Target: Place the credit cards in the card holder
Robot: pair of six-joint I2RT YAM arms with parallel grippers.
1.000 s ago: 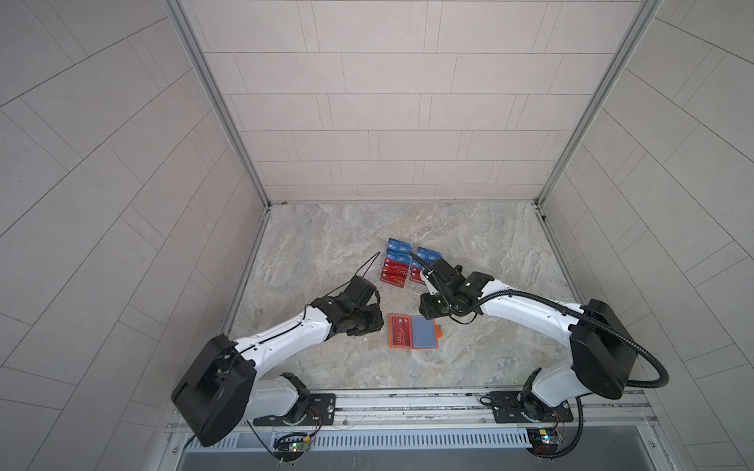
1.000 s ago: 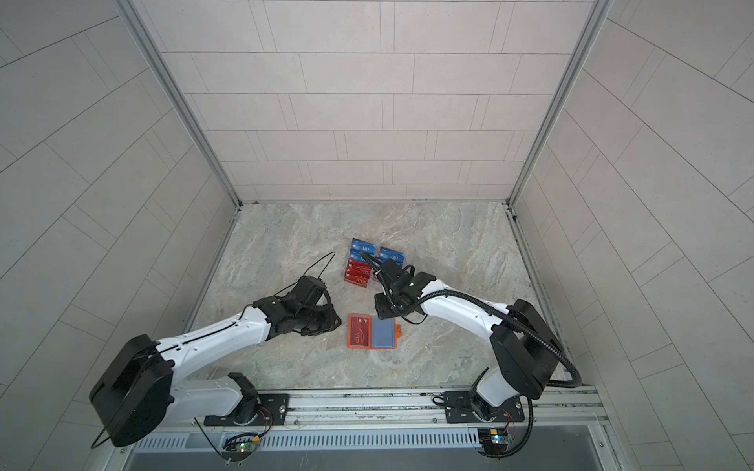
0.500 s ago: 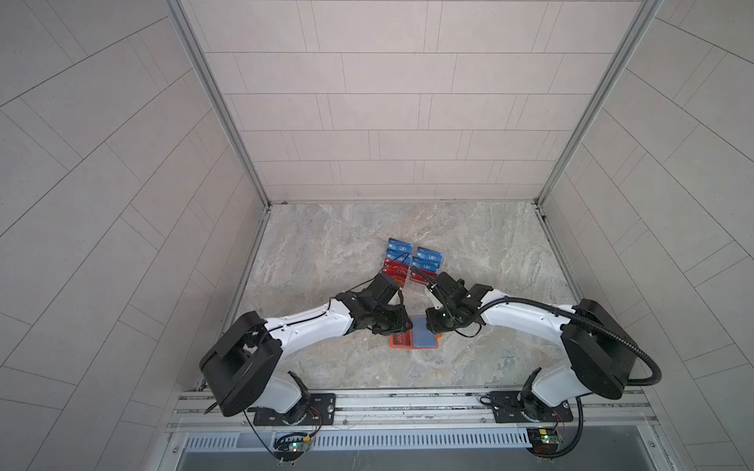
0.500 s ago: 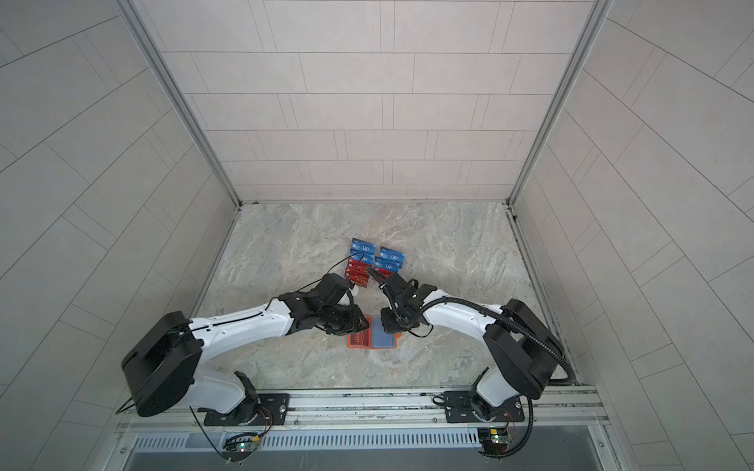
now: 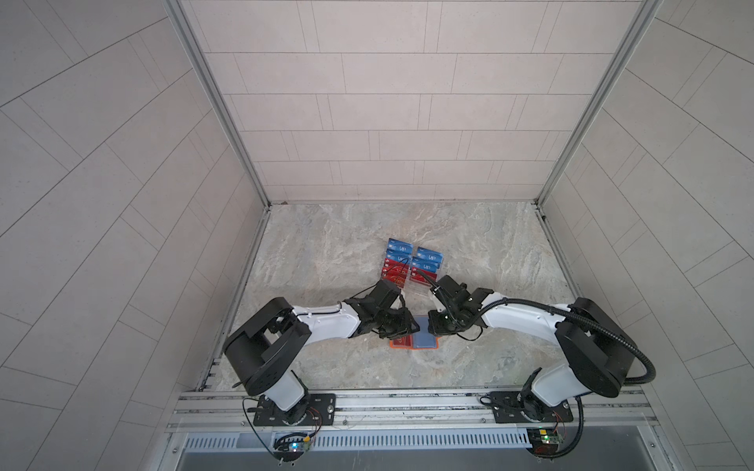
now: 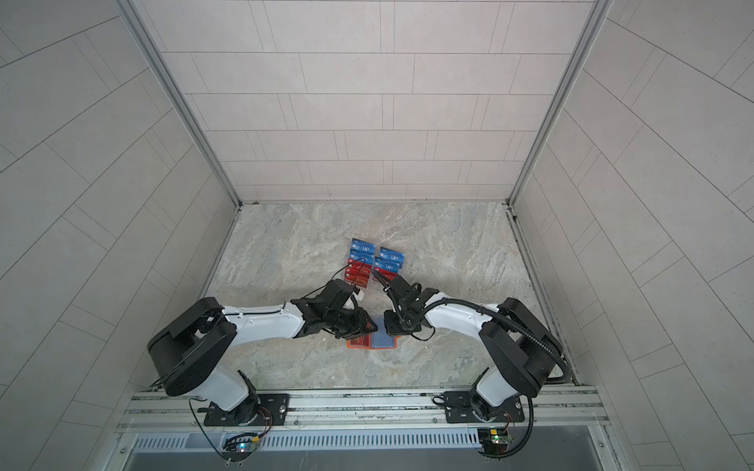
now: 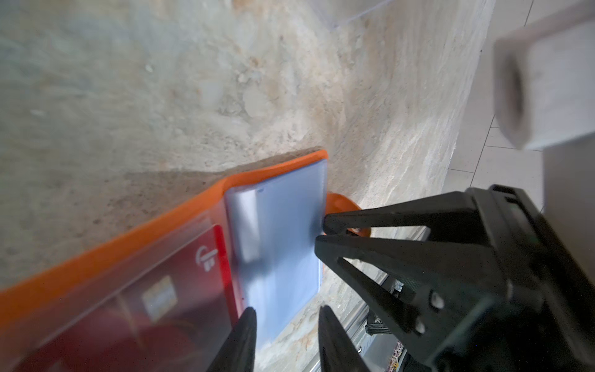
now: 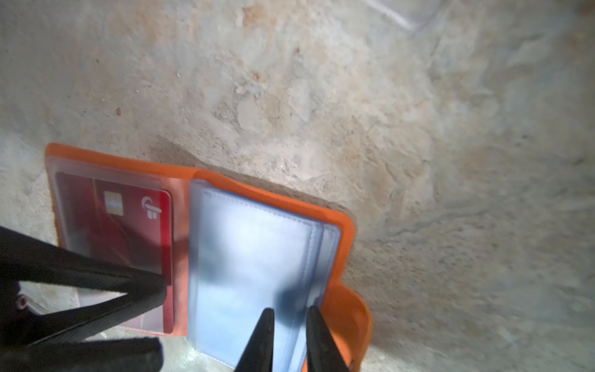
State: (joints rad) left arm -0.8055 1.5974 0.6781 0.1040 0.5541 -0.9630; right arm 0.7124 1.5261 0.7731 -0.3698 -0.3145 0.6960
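The orange card holder (image 5: 413,346) lies open on the table, in both top views. A red credit card (image 8: 128,225) sits in its left clear sleeve. A stack of bluish clear sleeves (image 8: 251,257) covers the right half. My right gripper (image 8: 290,310) is slightly open over the outer edge of those sleeves, beside the snap tab (image 8: 354,309). My left gripper (image 7: 286,310) hangs open over the sleeves' near edge with nothing between its fingers. More credit cards (image 5: 412,263), blue and red, stand in rows behind the holder.
The spare cards rest in a clear acrylic stand (image 5: 416,288) just behind both grippers. Grey tiled walls close in the marble table (image 5: 326,253) on three sides. A metal rail (image 5: 408,401) with both arm bases runs along the front edge.
Both grippers have come in over the card holder, the left from the left, the right from near the card stand. The right jaws are slightly open at the sleeves' edge. The left jaws have widened slightly.
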